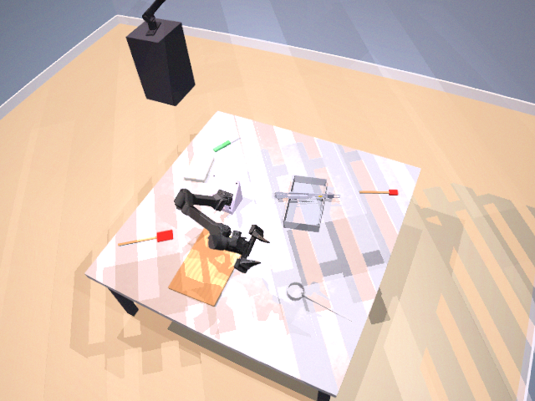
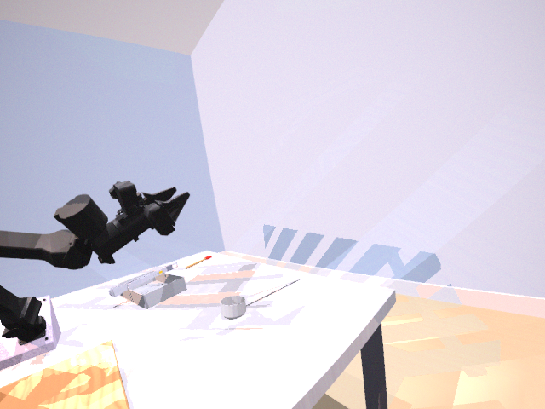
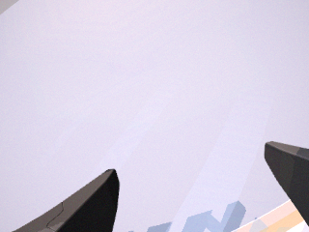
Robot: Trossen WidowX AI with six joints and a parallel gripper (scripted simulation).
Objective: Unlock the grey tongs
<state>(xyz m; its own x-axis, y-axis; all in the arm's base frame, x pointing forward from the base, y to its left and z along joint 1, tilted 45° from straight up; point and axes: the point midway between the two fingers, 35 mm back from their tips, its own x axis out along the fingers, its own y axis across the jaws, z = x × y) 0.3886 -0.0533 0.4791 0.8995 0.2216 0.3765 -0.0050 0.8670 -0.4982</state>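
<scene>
The grey tongs (image 1: 281, 195) (image 2: 132, 282) lie closed across the roasting tin (image 1: 301, 226) (image 2: 166, 296), with both ends reaching past its rims. A small yellow spot shows near one end. The wooden board (image 1: 201, 278) (image 2: 65, 380) lies flat on the table near the arm, partly under the arm in the top view. My gripper (image 1: 264, 251) (image 2: 182, 191) (image 3: 192, 164) is open and empty. It is raised high above the table, away from the tongs, with its fingers pointing forward and upward. Only the wall and a bit of floor show beyond the fingers in the wrist view.
A small round pan (image 2: 232, 308) with a thin handle stands toward the front right. One red-headed tool (image 1: 164, 236) lies left of the board, another (image 1: 393, 192) (image 2: 208, 257) beyond the tin. A green-handled tool (image 1: 221, 146) and a white block (image 1: 198, 170) lie behind the arm base.
</scene>
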